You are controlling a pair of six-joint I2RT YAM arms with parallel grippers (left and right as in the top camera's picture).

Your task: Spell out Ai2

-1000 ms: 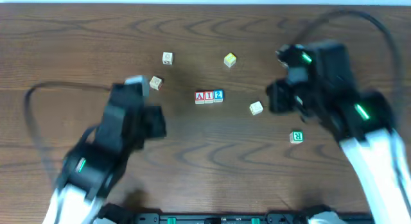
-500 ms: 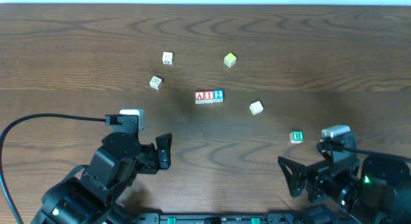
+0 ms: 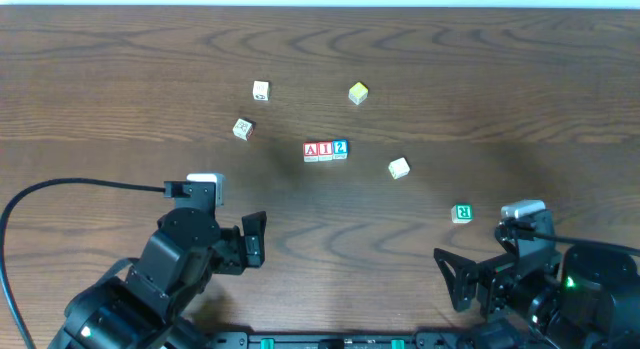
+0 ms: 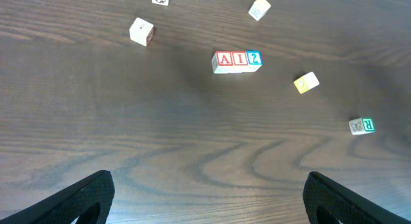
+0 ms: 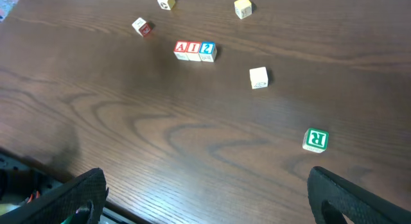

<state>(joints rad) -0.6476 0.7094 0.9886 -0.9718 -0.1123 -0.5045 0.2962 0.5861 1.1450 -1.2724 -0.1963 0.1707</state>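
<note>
Three letter cubes stand touching in a row at mid-table: a red "A" (image 3: 311, 150), a red "I" (image 3: 325, 150) and a blue "2" (image 3: 340, 149). The same row reads A (image 4: 224, 59), I (image 4: 239, 59), 2 (image 4: 254, 58) in the left wrist view and lies far off in the right wrist view (image 5: 193, 49). My left gripper (image 3: 243, 244) hangs near the front left edge, open and empty (image 4: 207, 195). Down at the front right, my right gripper (image 3: 468, 284) is also open and empty (image 5: 209, 195). Both are well away from the row.
A green "R" cube (image 3: 461, 213) lies just beyond my right gripper. A whitish cube (image 3: 399, 168) sits right of the row, a yellow one (image 3: 358, 93) behind it, and two pale cubes (image 3: 261, 90) (image 3: 242, 128) at the back left. A black cable (image 3: 80, 186) loops at left.
A second ago both arms reached out over the table, blurred in motion. They have drawn back to the front edge, and hardly moved in the last half second. The cubes have stayed put.
</note>
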